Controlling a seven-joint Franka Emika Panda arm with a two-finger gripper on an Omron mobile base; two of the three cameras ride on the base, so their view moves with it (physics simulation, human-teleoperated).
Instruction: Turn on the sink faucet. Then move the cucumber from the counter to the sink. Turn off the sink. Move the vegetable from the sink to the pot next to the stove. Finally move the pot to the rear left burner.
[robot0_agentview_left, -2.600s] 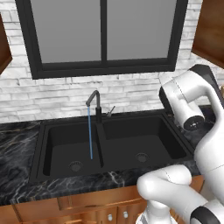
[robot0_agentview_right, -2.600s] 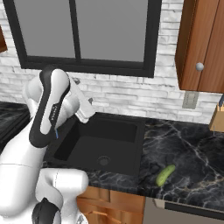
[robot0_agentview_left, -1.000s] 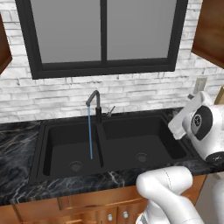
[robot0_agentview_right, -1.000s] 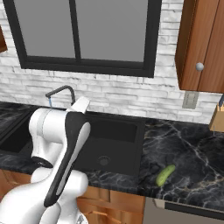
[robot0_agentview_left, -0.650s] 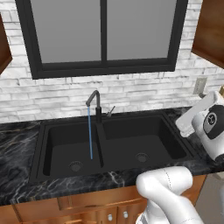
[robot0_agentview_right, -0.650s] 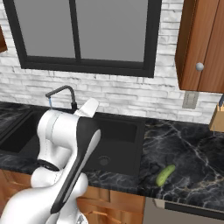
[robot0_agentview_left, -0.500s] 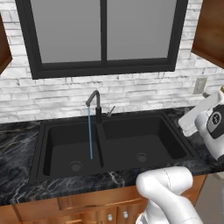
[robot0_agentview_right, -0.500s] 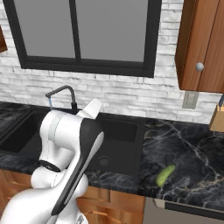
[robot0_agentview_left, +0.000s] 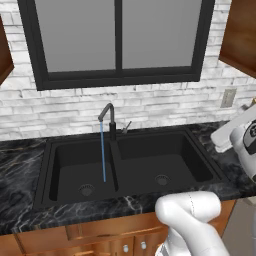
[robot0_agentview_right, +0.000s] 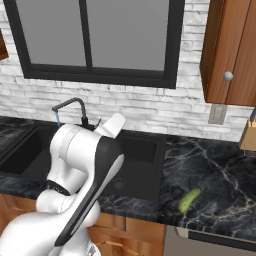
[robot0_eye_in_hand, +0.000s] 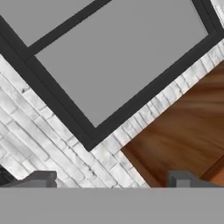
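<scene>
The black gooseneck sink faucet (robot0_agentview_left: 107, 118) stands behind the double-basin sink (robot0_agentview_left: 175, 155), and a thin blue stream of water (robot0_agentview_left: 103, 155) runs from it into the left basin. In the right base view the faucet (robot0_agentview_right: 74, 107) shows behind my white arm (robot0_agentview_right: 85, 155), which crosses in front of the sink (robot0_agentview_right: 142, 162). The cucumber (robot0_agentview_right: 189, 200) lies on the black marble counter (robot0_agentview_right: 220, 175) right of the sink, near the front edge. My gripper (robot0_eye_in_hand: 111, 179) is open and holds nothing; it faces the window, brick wall and a wooden cabinet. The pot is out of view.
A wooden knife block (robot0_agentview_right: 248, 134) stands at the far right of the counter. A wall outlet (robot0_agentview_right: 216, 114) sits on the white brick wall under a wooden upper cabinet (robot0_agentview_right: 231, 50). My arm's upper link (robot0_agentview_left: 231, 136) hangs in front of the sink.
My arm has swung to the right, away from the faucet and toward the right side of the sink. The water keeps running. The cucumber has not moved.
</scene>
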